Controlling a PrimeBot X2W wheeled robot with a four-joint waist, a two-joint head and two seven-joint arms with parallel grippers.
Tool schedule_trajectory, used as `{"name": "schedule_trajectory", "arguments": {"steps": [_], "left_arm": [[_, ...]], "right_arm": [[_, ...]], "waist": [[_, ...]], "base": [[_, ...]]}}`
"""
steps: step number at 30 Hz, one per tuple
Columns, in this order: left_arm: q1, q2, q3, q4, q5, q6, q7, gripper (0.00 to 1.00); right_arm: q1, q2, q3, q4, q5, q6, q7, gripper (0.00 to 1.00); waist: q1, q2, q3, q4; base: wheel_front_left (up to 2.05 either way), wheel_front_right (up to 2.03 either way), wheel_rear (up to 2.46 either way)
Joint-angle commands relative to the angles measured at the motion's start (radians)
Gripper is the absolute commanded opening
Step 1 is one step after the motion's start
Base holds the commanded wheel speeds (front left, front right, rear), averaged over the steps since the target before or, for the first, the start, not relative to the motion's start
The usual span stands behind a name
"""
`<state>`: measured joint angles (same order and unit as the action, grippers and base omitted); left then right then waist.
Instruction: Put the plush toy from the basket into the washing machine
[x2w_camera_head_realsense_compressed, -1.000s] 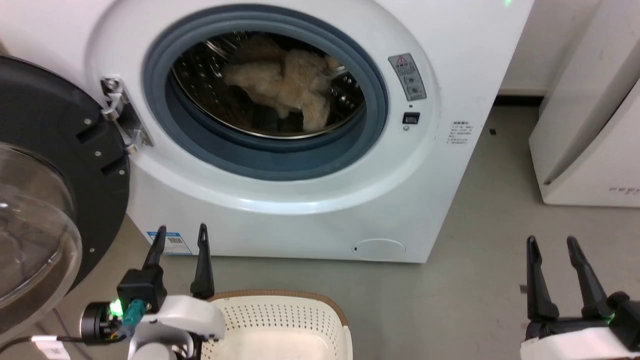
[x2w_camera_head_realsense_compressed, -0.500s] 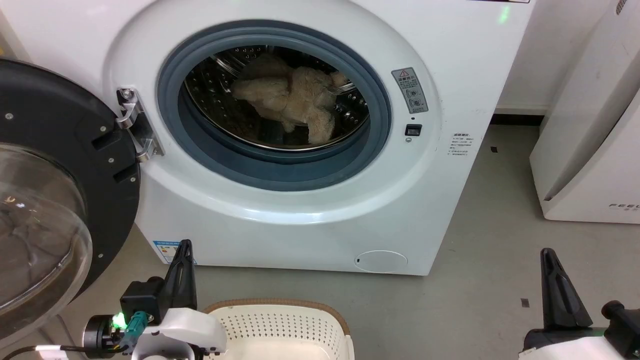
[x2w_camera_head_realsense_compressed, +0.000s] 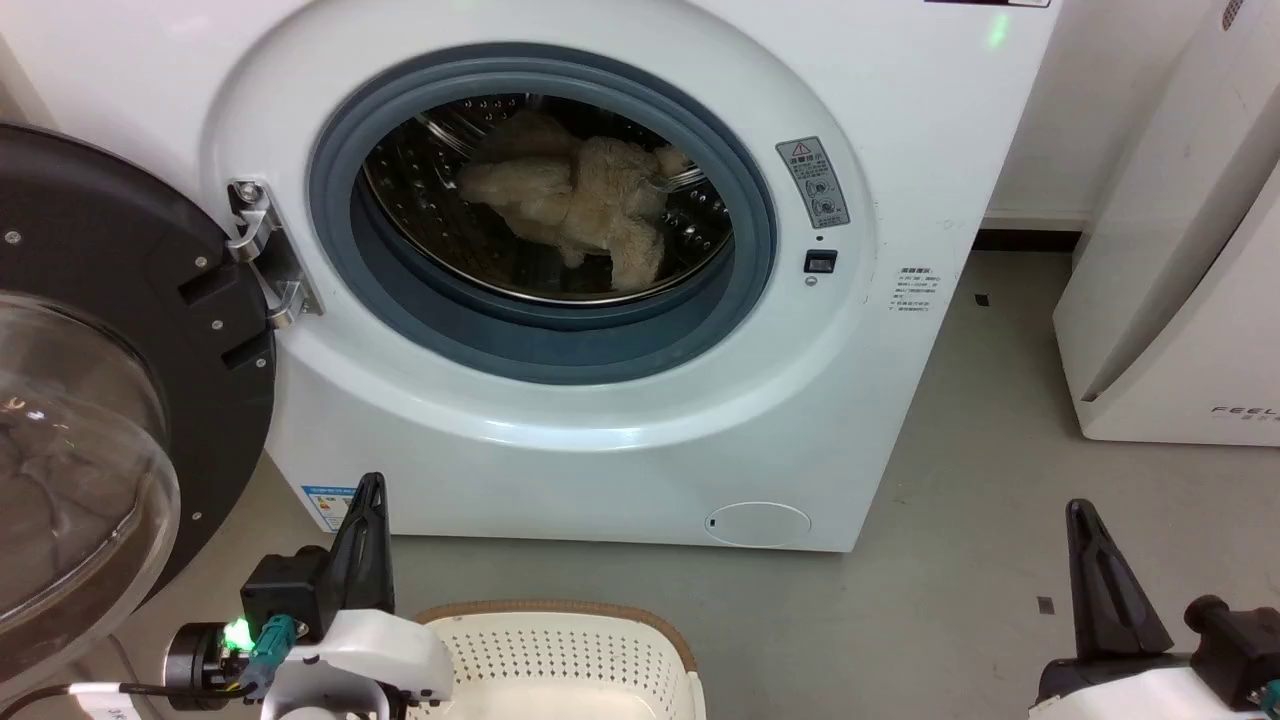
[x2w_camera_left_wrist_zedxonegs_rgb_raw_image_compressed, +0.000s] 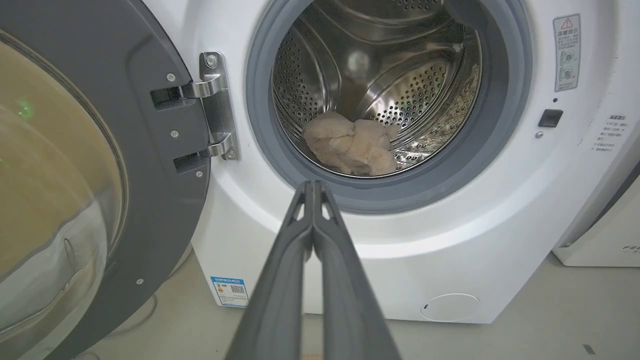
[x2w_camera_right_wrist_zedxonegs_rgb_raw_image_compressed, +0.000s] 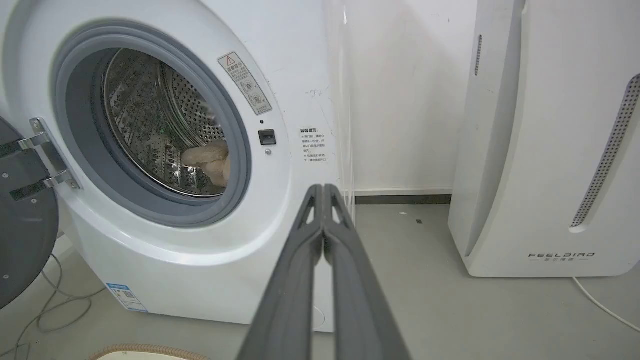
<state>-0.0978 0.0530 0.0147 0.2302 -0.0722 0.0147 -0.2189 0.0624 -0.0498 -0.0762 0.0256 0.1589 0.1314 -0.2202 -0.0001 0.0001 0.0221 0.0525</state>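
The cream-beige plush toy (x2w_camera_head_realsense_compressed: 585, 200) lies inside the steel drum of the white washing machine (x2w_camera_head_realsense_compressed: 640, 440), also seen in the left wrist view as the plush toy (x2w_camera_left_wrist_zedxonegs_rgb_raw_image_compressed: 350, 147) on the drum floor. The black-rimmed glass door (x2w_camera_head_realsense_compressed: 90, 400) stands swung open at the left. The cream basket (x2w_camera_head_realsense_compressed: 560, 655) sits on the floor at the bottom edge, with nothing visible in its seen part. My left gripper (x2w_camera_head_realsense_compressed: 370, 490) is shut and holds nothing, beside the basket's left rim. My right gripper (x2w_camera_head_realsense_compressed: 1085, 515) is shut too, low at the right, fingers pressed together.
A white appliance marked FEELBIRD (x2w_camera_head_realsense_compressed: 1180, 260) stands on the grey floor to the right of the washer. Cables (x2w_camera_right_wrist_zedxonegs_rgb_raw_image_compressed: 45, 310) lie on the floor under the open door. Bare floor (x2w_camera_head_realsense_compressed: 980, 480) runs between the washer and that appliance.
Both grippers have gone from open one second ago to shut. The head camera shifted slightly, so the washer sits a little lower in view. The plush toy stays in the drum.
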Motion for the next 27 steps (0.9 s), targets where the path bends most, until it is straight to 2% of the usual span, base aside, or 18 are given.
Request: {"name": "schedule_trajectory", "arguments": {"steps": [1, 27], "left_arm": [[0.015, 0.000, -0.001, -0.010, 0.005, -0.002, 0.007, 0.00], [0.036, -0.001, -0.004, -0.065, 0.022, -0.005, 0.060, 0.00]], "right_arm": [[-0.008, 0.000, 0.004, -0.004, -0.004, 0.000, 0.007, 0.00], [-0.022, 0.000, 0.022, -0.009, -0.043, 0.000, 0.060, 0.00]], "waist": [[0.0001, -0.0001, 0.000, -0.001], [0.0001, -0.0001, -0.006, -0.014]], "base": [[0.00, 0.00, 0.00], [0.00, 0.00, 0.00]]}}
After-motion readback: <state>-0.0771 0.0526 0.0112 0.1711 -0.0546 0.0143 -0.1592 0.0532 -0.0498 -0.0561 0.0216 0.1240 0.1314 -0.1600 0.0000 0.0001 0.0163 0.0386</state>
